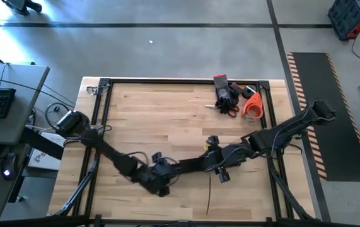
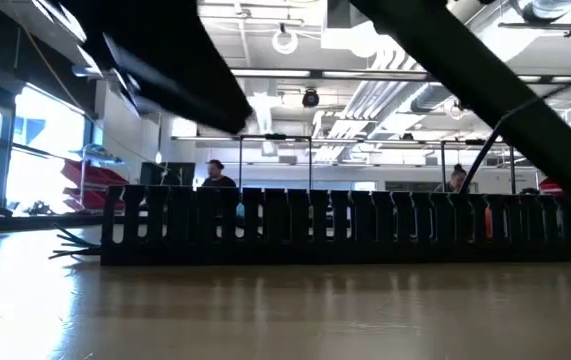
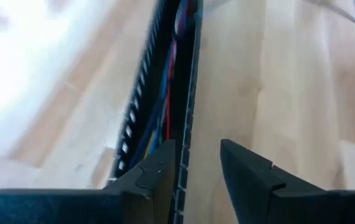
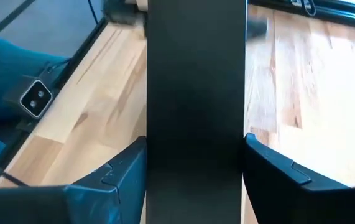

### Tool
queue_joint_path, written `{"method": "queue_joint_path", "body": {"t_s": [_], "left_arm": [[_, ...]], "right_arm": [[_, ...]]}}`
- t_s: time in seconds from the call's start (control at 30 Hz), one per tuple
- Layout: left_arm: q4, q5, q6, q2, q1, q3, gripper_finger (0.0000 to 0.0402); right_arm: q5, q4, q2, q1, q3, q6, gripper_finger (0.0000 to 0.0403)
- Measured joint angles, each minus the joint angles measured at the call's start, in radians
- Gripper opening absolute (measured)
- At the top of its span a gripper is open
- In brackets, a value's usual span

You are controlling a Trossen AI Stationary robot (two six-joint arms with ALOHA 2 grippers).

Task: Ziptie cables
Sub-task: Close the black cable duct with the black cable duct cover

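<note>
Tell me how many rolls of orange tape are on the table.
1. The orange tape roll lies at the table's far right corner, beside the red-handled scissors. The arms could hide others.

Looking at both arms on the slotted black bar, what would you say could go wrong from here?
The right gripper clamps the slotted black bar alone, so the bar could twist or slip. The left gripper stands open above the bar; closing could pinch the coloured cables inside.
</note>
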Motion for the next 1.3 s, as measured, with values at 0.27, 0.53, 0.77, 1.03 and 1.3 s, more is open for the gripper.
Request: {"method": "queue_joint_path", "body": {"t_s": [0.27, 0.53, 0.77, 1.03, 1.3], "left_arm": [[-0.075, -0.308, -0.036, -0.126, -0.134, 0.0, 0.0115], [-0.098, -0.412, -0.037, -0.15, -0.166, 0.0, 0.0115], [-0.099, -0.408, -0.036, -0.15, -0.158, 0.0, 0.0115], [-0.073, -0.383, 0.002, -0.118, -0.158, 0.0, 0.0115], [0.26, -0.265, 0.136, 0.042, -0.143, 0.001, 0.0115]], "right_arm": [[-0.053, 0.05, 0.082, -0.014, 0.001, 0.034, 0.0126], [-0.172, 0.111, 0.215, 0.024, -0.002, 0.084, 0.0069], [0.061, 0.129, 0.103, 0.143, 0.0, 0.036, 0.0035], [0.214, -0.037, 0.042, 0.383, 0.002, 0.244, 0.0014], [0.171, -0.208, 0.247, 0.408, 0.0, 0.535, 0.0073]]}}
